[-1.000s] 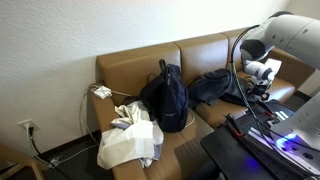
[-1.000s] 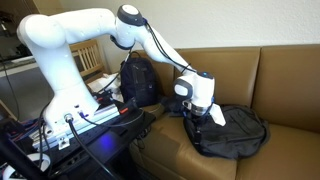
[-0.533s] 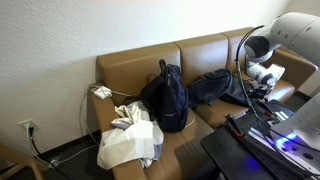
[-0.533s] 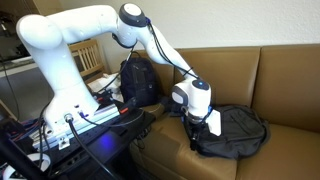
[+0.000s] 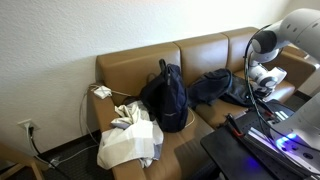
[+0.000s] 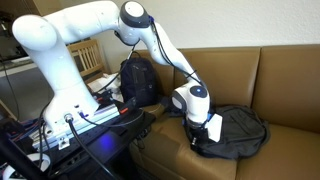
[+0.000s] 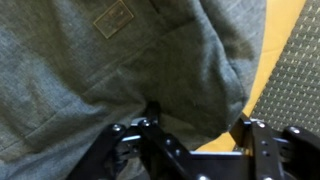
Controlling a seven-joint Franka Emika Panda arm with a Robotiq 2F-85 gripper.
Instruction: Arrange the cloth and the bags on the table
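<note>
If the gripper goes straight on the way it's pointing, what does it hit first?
The dark cloth on the sofa, directly below the gripper; it may already be touching.

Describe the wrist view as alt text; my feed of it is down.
The gripper, jaws apart, sits low over a fold of the dark cloth, which fills most of the frame. A square sewn patch shows at upper left; the tan couch and a dark mesh surface edge the right side.

sofa (image 5: 200, 55): plain tan brown
backpack (image 5: 165, 95): black
cloth (image 6: 240, 128): dark blue-black; in the wrist view a grey weave (image 7: 90, 70) with a square patch
tote (image 5: 128, 142): white
arm (image 6: 70, 40): white
fingers (image 7: 262, 148): black
</note>
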